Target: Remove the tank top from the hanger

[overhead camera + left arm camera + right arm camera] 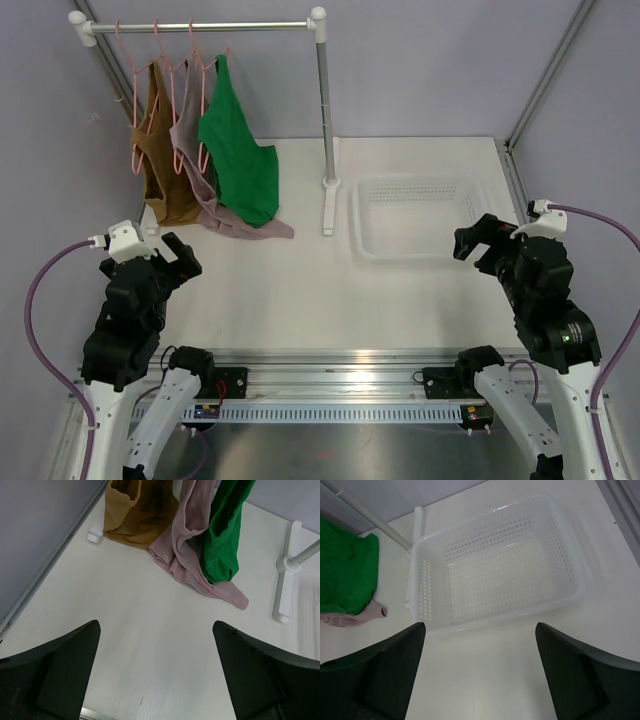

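Note:
Three tank tops hang on pink hangers (160,50) from a white rack bar (200,27) at the back left: a brown one (160,170), a mauve one (190,135) and a green one (240,160). Their hems pool on the table. My left gripper (175,255) hovers open in front of them, nothing between its fingers. In the left wrist view the brown top (135,520), mauve top (187,545) and green top (222,535) lie well beyond the open left gripper (156,630). My right gripper (478,240) is open and holds nothing, at the right.
A white perforated basket (410,255) sits at the right of the rack's upright pole (325,110). The right wrist view has the basket (427,585) just past the open right gripper (480,630), with the green top (345,570) at its left edge. The rack foot (285,580) stands beside the clothes.

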